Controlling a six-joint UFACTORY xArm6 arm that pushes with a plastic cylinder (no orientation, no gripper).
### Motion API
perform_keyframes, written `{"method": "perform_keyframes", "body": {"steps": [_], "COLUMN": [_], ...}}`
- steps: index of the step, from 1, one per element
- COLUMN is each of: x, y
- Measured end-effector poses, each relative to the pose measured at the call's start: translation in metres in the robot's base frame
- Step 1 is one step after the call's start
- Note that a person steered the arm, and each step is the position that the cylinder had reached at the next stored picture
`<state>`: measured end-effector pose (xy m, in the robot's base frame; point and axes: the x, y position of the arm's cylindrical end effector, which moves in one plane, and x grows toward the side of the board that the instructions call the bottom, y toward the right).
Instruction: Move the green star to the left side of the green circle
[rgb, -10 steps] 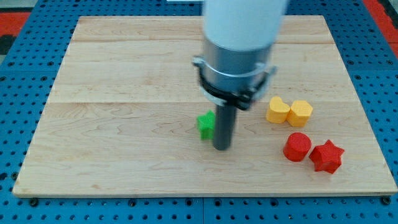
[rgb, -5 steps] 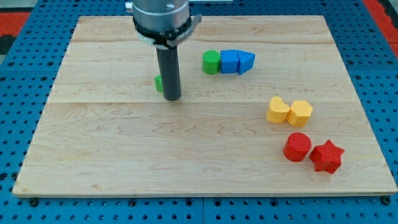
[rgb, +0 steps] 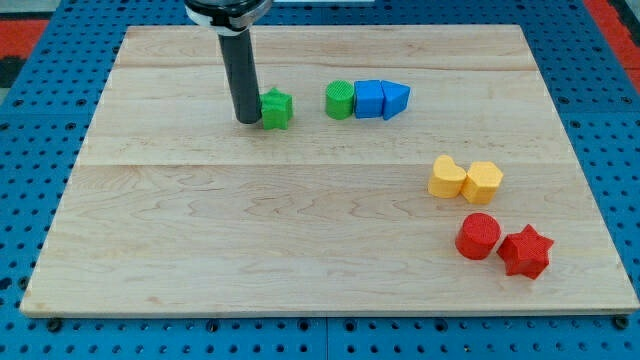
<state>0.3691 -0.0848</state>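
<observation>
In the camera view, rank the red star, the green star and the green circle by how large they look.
1. red star, clearly the largest, though it lies nearest the view's bottom, so nearness may inflate it.
2. green star and green circle look about alike; I would not rank them.
My tip sits against the green star's left side.

Pale wooden board (rgb: 300, 260), made of glued lengthwise strips with faint grain, fills most of the view. It lies flat on a blue perforated surface (rgb: 40, 330) with a regular grid of small dark holes, visible on all sides. Red patches at the view's top left corner (rgb: 15, 22) and top right corner (rgb: 612, 20). Lighting is even and bright; shadows soft and short.
</observation>
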Motion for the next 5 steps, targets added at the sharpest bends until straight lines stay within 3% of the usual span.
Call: {"method": "perform_keyframes", "body": {"steps": [3,5], "x": [-0.002,-0.028], "y": [0.024,0.024]}}
